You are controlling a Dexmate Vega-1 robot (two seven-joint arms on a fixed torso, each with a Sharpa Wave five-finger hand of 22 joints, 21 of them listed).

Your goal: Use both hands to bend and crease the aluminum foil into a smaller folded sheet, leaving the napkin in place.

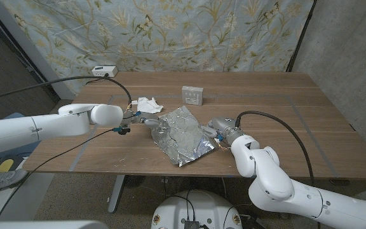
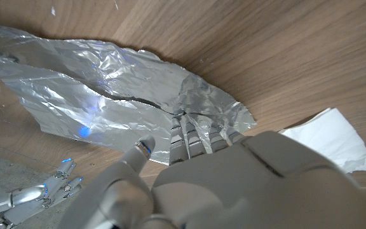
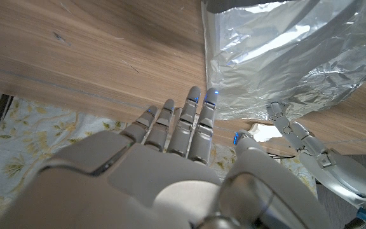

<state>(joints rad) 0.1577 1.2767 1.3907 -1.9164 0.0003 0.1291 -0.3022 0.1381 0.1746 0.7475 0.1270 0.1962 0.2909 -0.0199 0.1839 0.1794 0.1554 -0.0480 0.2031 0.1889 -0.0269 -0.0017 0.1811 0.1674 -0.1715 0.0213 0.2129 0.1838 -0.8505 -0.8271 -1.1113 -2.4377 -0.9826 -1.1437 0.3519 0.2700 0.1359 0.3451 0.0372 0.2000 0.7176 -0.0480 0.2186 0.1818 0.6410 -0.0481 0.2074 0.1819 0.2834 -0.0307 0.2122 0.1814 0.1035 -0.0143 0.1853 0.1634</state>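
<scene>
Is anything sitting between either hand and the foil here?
Nothing visible. The left hand and right hand are already at opposite edges of the foil; the napkin lies behind it, out of the way.

Wooden table (image 1: 278,108): foil (image 1: 182,135), napkin (image 1: 148,105), small box (image 1: 192,95).

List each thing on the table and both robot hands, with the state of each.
aluminum foil: crumpled, partly folded, lying on the table
napkin: crumpled, beside the foil
left robot hand: fingertips on the foil's edge
right robot hand: fingers extended at the foil's edge
small white box: untouched, behind the foil
</scene>
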